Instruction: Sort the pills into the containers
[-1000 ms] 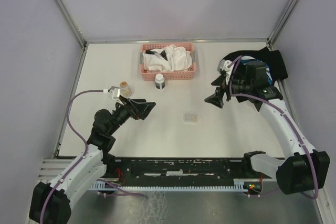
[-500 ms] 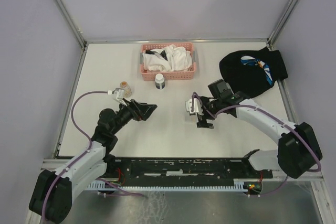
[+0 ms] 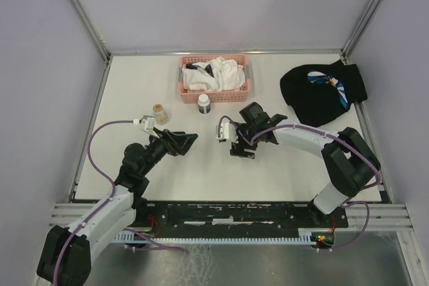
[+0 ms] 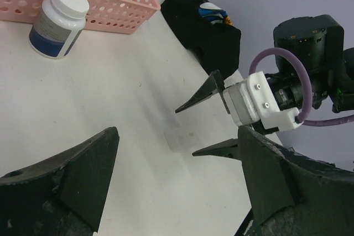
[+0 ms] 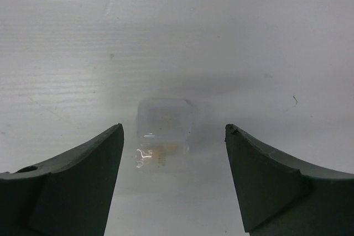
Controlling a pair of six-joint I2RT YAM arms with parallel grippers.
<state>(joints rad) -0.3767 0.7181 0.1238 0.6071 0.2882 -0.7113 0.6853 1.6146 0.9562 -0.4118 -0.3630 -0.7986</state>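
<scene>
Reference: bench. The left arm reaches from the near edge, with the left claw left of bench centre, jaws spread wide. The right arm bends inward, with the right claw at bench centre, tipped down toward the surface, jaws apart.

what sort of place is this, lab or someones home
Most likely a robotics lab test cell: a white table boxed in by plain pale wall panels on metal posts, with props like a pink mesh basket.
</scene>
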